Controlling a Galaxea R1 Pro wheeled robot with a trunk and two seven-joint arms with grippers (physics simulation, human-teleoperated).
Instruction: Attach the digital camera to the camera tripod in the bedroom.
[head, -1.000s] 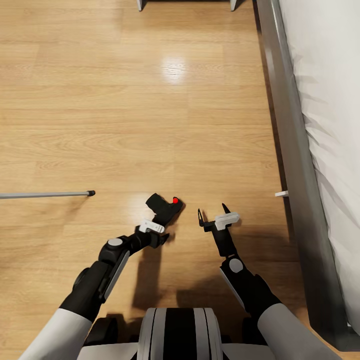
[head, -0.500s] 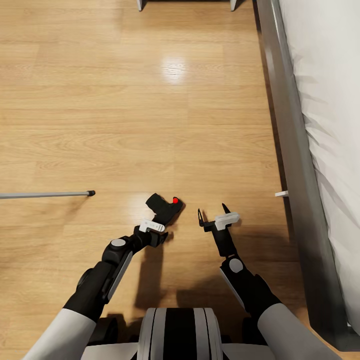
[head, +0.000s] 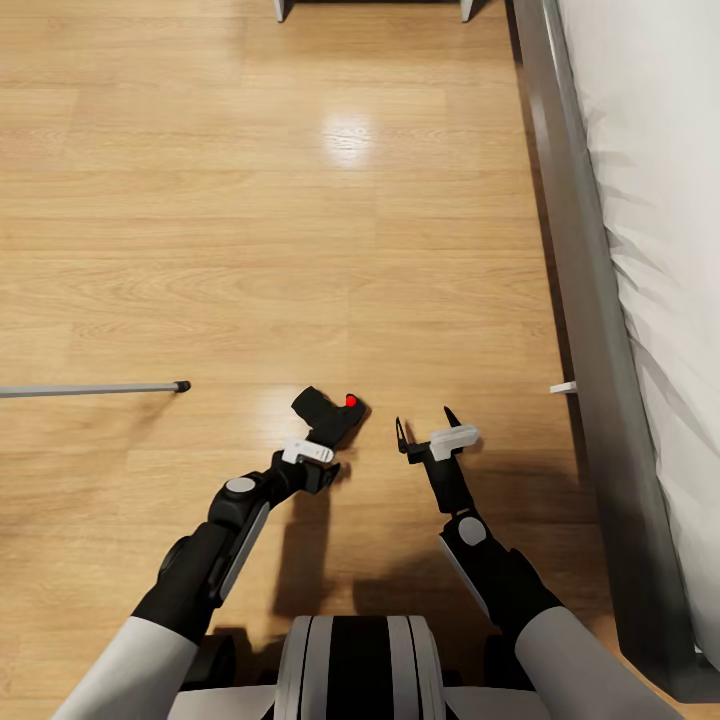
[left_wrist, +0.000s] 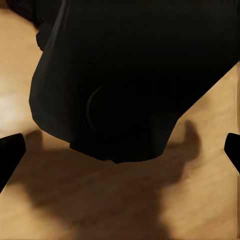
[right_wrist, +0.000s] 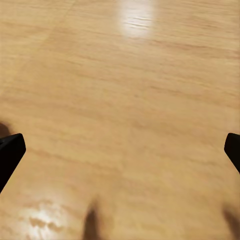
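Down on the light wood floor (head: 300, 200), the black camera (head: 327, 416) with its red button sits at the tip of the left claw (head: 316, 450), whose fingers (left_wrist: 11, 152) are spread wide beside it. Just right, the right claw (head: 425, 428) hangs open, empty. A tripod leg (head: 95, 389) lies far left; the bed (head: 640, 250) runs along the right.
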